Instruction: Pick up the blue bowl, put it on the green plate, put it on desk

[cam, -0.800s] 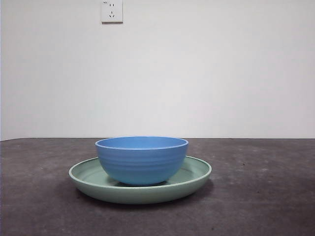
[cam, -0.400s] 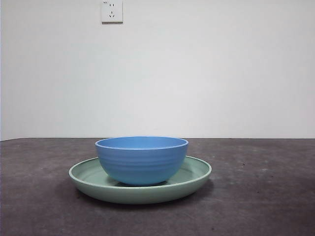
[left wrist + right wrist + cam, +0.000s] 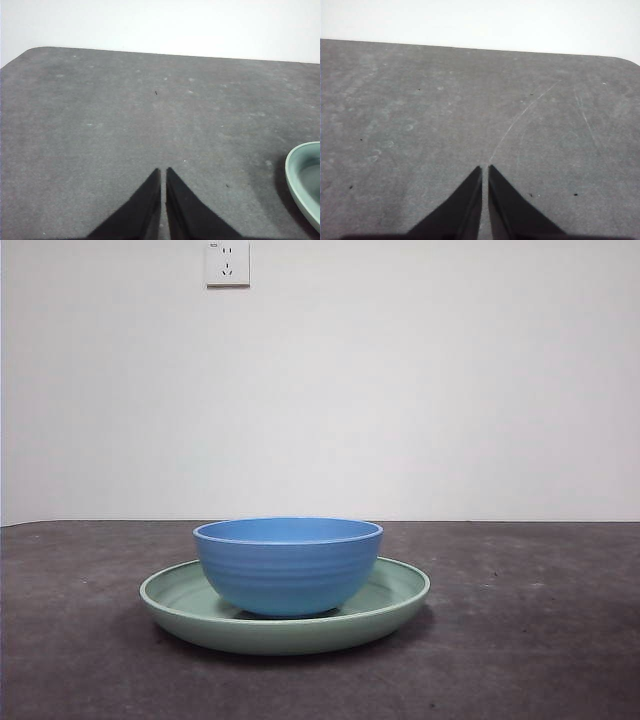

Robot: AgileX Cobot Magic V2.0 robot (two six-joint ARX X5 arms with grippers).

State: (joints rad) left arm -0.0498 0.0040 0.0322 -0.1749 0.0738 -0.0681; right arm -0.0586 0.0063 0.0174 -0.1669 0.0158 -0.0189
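Observation:
The blue bowl (image 3: 288, 565) stands upright inside the green plate (image 3: 180, 602), both resting on the dark desk (image 3: 540, 640) in the middle of the front view. Neither arm shows in that view. In the left wrist view my left gripper (image 3: 163, 171) is shut and empty above bare desk (image 3: 125, 115), with only the rim of the green plate (image 3: 299, 175) showing at the picture's edge, well apart from the jaws. My right gripper (image 3: 485, 168) is shut too, over bare desk (image 3: 470, 100), with neither bowl nor plate in its view.
A white wall with a power socket (image 3: 227, 262) rises behind the desk. The desk's rounded far corners show in both wrist views. A thin pale scratch (image 3: 520, 120) runs across the desk ahead of the right gripper.

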